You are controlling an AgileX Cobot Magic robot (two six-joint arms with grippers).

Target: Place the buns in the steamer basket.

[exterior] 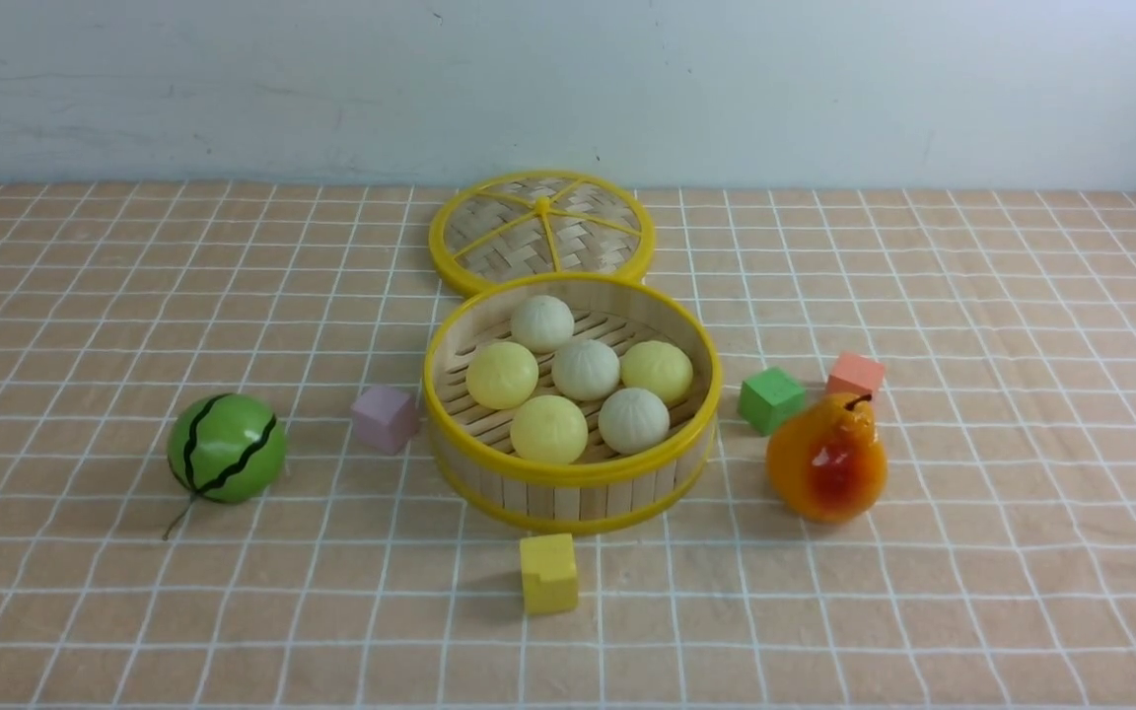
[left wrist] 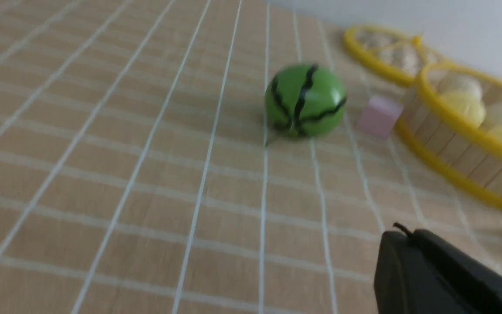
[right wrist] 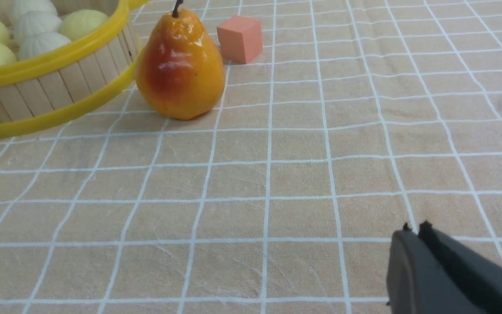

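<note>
The round bamboo steamer basket [exterior: 568,478] with yellow rims stands mid-table and holds several buns [exterior: 585,369], pale yellow and off-white. Its wall [left wrist: 460,148] and some buns [left wrist: 464,107] show blurred in the left wrist view, and its wall [right wrist: 55,83] with buns [right wrist: 37,43] also shows in the right wrist view. My left gripper [left wrist: 403,233] is shut with nothing in it, over bare cloth, well short of the basket. My right gripper [right wrist: 414,231] is shut and empty too, over the cloth, away from the basket. Neither arm shows in the front view.
The woven lid [exterior: 540,233] lies flat behind the basket. A green watermelon ball [exterior: 227,449] and a pink cube [exterior: 384,418] sit to its left. A green cube [exterior: 771,399], a salmon cube [exterior: 855,376] and an orange pear [exterior: 827,460] sit to its right, a yellow cube [exterior: 548,573] in front.
</note>
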